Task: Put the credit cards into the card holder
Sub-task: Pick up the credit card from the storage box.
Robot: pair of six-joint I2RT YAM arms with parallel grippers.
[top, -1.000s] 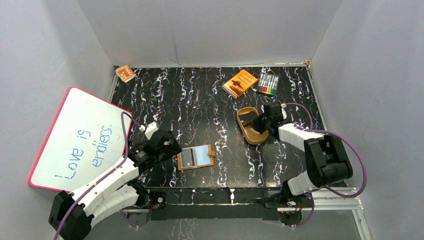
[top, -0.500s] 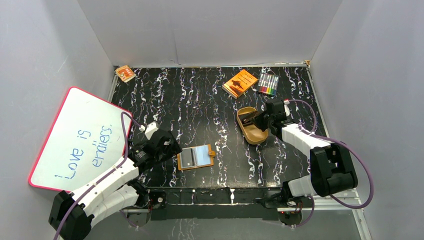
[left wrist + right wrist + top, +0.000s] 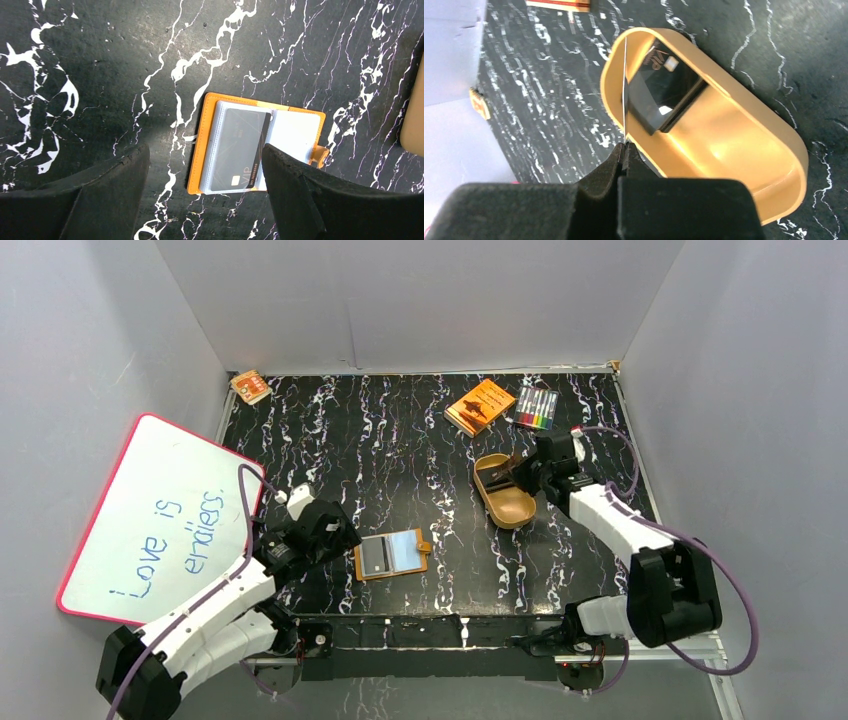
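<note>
Right pincer [image 3: 625, 147] pinches a thin card [image 3: 624, 90] edge-on above the gold tray [image 3: 744, 150], which holds a dark card [image 3: 664, 95]. Left pincer [image 3: 202, 150] hangs spread over the open card holder [image 3: 300, 130], near the front edge of the surface.

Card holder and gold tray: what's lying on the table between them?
Nothing; in the top view, only bare marbled tabletop runs from card holder to gold tray.
</note>
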